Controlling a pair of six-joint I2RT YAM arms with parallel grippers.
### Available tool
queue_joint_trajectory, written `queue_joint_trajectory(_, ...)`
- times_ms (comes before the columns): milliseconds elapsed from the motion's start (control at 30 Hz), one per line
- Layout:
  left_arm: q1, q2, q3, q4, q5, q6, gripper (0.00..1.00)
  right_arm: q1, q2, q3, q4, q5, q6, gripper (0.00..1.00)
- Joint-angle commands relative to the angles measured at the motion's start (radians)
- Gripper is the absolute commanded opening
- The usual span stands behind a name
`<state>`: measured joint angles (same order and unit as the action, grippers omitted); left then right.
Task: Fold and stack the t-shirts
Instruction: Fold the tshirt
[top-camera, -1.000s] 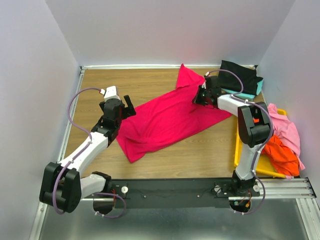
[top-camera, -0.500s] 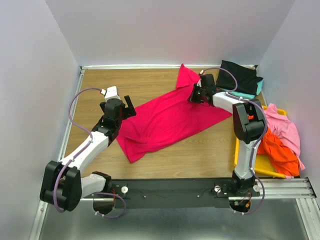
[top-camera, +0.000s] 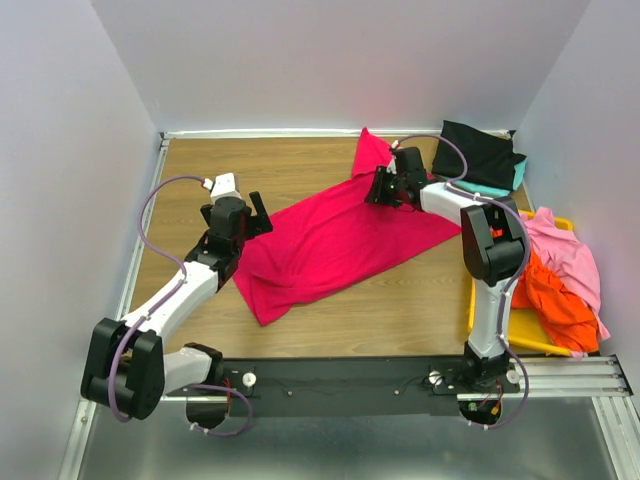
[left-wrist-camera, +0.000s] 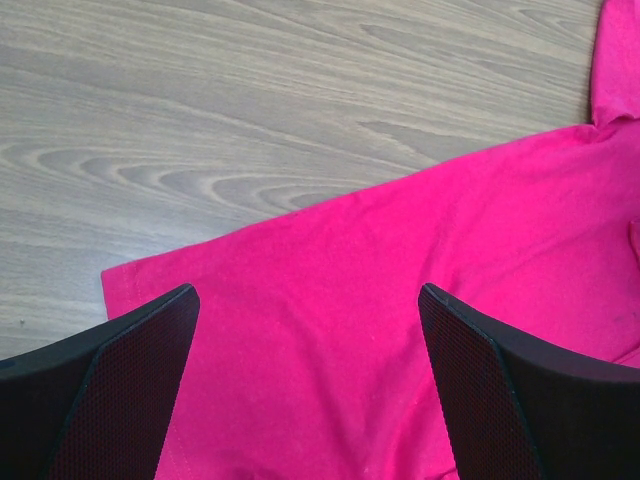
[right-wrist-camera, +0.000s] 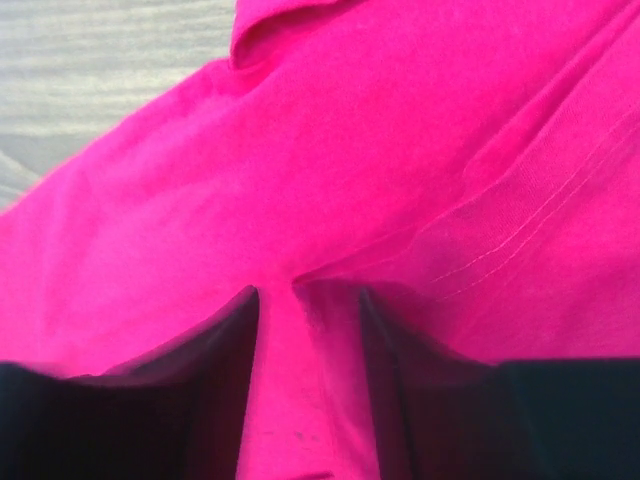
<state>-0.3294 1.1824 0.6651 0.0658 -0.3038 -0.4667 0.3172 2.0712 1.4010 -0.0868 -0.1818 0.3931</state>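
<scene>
Jaws of the left gripper (top-camera: 258, 214) stand wide apart and hold nothing. In the left wrist view its two fingers (left-wrist-camera: 120, 390) hang over the corner of the red t-shirt (top-camera: 330, 240), and I cannot tell whether they touch the cloth. The left arm runs from its base at the near left corner diagonally toward the middle of the desk (top-camera: 300, 165), forearm stretched low and wrist bent so the gripper points toward the far edge.

The right gripper (top-camera: 378, 190) has its jaws partly open, letting go of the red t-shirt. The right wrist view shows a narrow ridge of cloth between the fingers (right-wrist-camera: 215, 350), with creases fanning away from that spot. The right arm rises from the near edge, its elbow high beside the right edge, then reaches back and leftward so the gripper sits low on the shirt's far end.

The red t-shirt lies spread in a slanted band across the middle of the desk, one sleeve pointing at the far edge. A black t-shirt (top-camera: 480, 150) sits folded on a teal one (top-camera: 519, 172) in the far right corner. Pink (top-camera: 572, 255) and orange (top-camera: 555, 300) t-shirts are heaped in a yellow bin (top-camera: 478, 312) at the right edge.
</scene>
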Motion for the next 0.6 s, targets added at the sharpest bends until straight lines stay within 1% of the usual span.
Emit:
queue_joint_trajectory(0,-0.003,0.009,0.021,-0.001,-0.015,0.008,0.98,0.006,-0.002,0.023,-0.028,0.002,-0.011,0.61)
queue_joint_trajectory(67,-0.003,0.031,0.027,-0.001,-0.009,0.004,0.98,0.008,-0.017,0.024,-0.030,0.028,-0.008,0.68)
queue_joint_trajectory(100,-0.003,0.042,0.028,-0.001,0.012,-0.004,0.98,0.008,-0.025,0.027,-0.030,0.057,-0.008,0.79)
queue_joint_trajectory(167,-0.003,0.071,0.036,0.006,0.057,-0.009,0.98,0.006,-0.037,0.036,-0.037,0.085,-0.010,0.89)
queue_joint_trajectory(367,-0.005,0.106,0.039,0.011,0.068,-0.024,0.98,0.005,-0.026,0.039,-0.060,0.108,-0.007,0.91)
queue_joint_trajectory(467,-0.005,0.102,0.037,0.009,0.062,-0.021,0.98,0.016,-0.043,0.020,-0.065,0.105,-0.020,0.94)
queue_joint_trajectory(567,-0.005,0.088,0.013,0.006,0.023,-0.044,0.98,0.072,-0.080,0.016,-0.067,0.125,-0.057,0.94)
